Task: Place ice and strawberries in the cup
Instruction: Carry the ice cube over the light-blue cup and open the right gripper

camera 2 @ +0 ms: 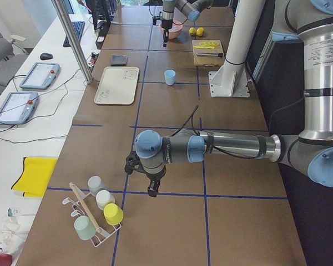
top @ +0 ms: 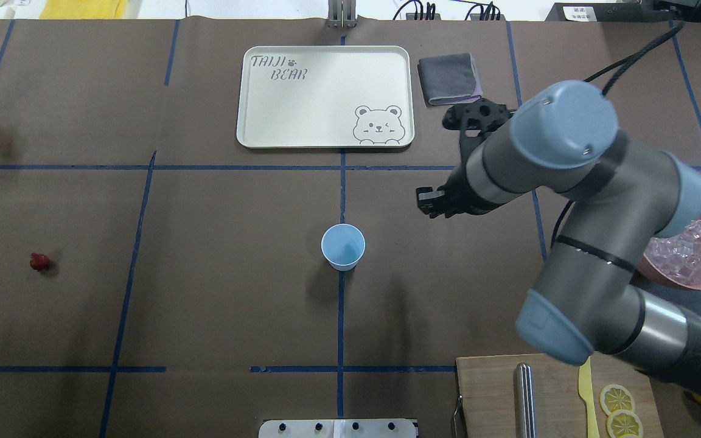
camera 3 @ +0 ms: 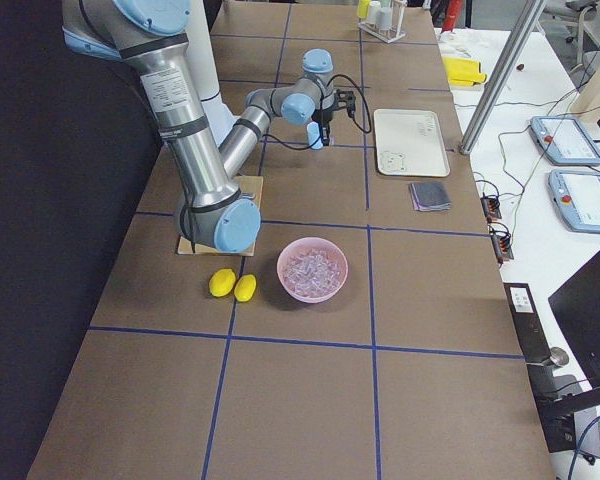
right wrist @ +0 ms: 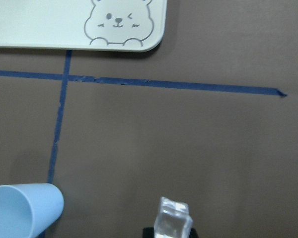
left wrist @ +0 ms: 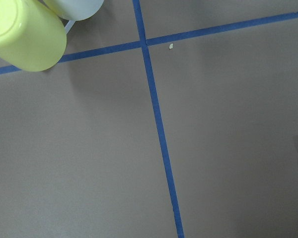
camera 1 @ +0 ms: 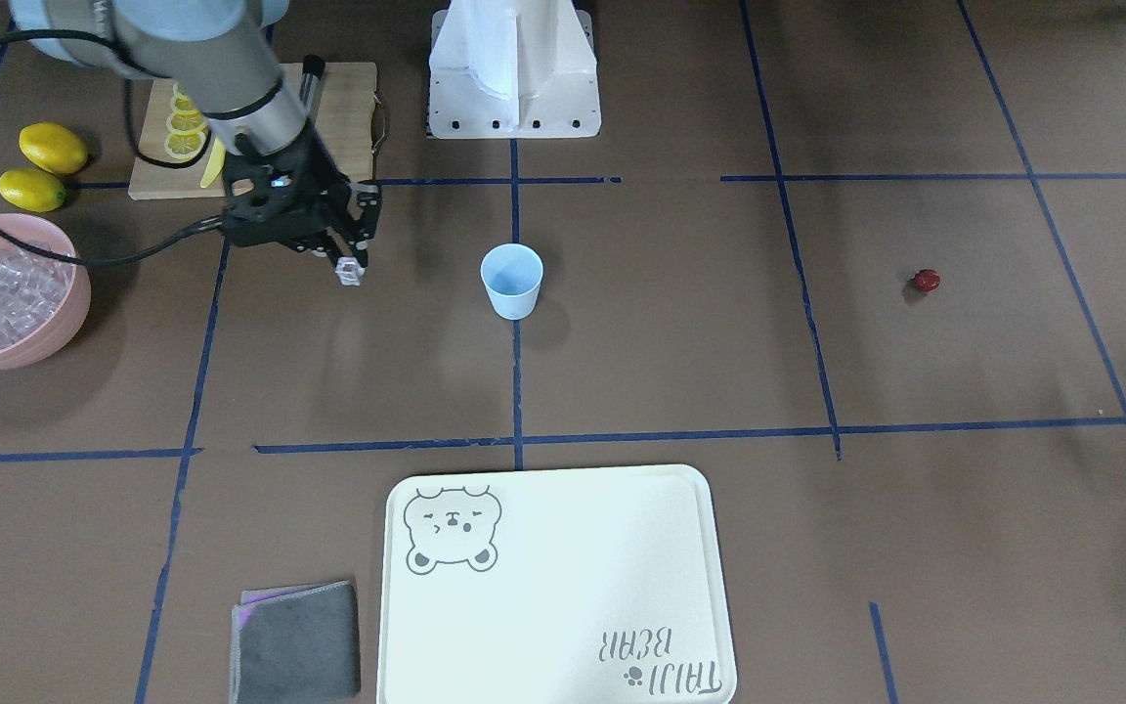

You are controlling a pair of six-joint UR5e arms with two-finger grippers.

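Right arm [top: 569,201]: grey metal tubes, rounded light-blue joint caps [top: 563,121] with small screws, thin black rings at the seams. Black cable [top: 639,52] runs to it. Right tool [camera 1: 349,266]: black, open-framed. Left arm [camera 2: 233,147]: same grey and blue; left tool [camera 2: 151,191] black. White pedestal [camera 1: 514,68].

Cup [top: 342,246] between strawberry [top: 39,261] and bowl [top: 700,283] of ice [top: 685,249].

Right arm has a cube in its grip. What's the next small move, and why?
Probably carry the ice cube sideways until it hangs over the cup. The right gripper is shut on the cube but sits off to one side of the cup, short of its open mouth, so releasing here would likely miss.
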